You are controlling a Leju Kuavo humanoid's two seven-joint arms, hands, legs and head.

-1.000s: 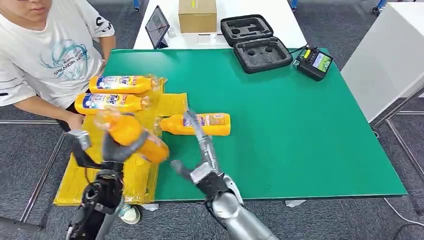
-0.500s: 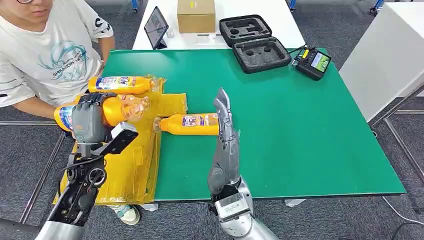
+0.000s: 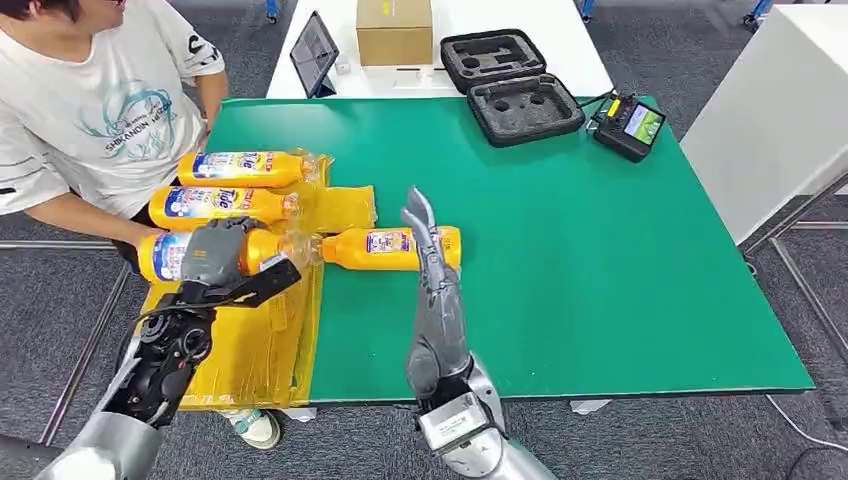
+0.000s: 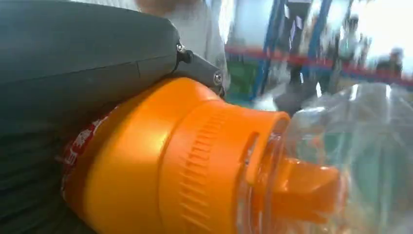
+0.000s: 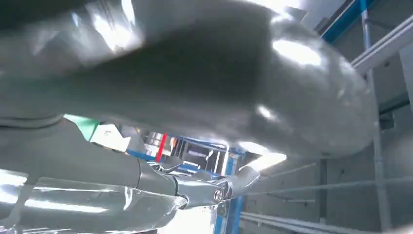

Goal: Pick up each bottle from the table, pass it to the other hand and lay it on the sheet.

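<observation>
My left hand (image 3: 215, 255) grips an orange bottle (image 3: 165, 255) above the yellow sheet (image 3: 250, 350), its clear cap toward the table's middle. The left wrist view shows that bottle's orange shoulder (image 4: 160, 161) up close against my hand (image 4: 83, 58). Two more orange bottles (image 3: 240, 168) (image 3: 220, 205) lie side by side on the sheet farther back. A fourth bottle (image 3: 375, 247) lies on the green table just right of the sheet. My right hand (image 3: 432, 275) stands upright in front of it, fingers straight and holding nothing.
A person in a white shirt (image 3: 100, 110) sits at the table's left side, an arm beside the sheet. At the back are a tablet (image 3: 313, 50), a cardboard box (image 3: 394, 28), an open foam case (image 3: 510, 85) and a black controller (image 3: 627, 123).
My left hand has carried the bottle from mid-air near the table's front to a lower spot above the sheet. My right hand has straightened up and drifted slightly right.
</observation>
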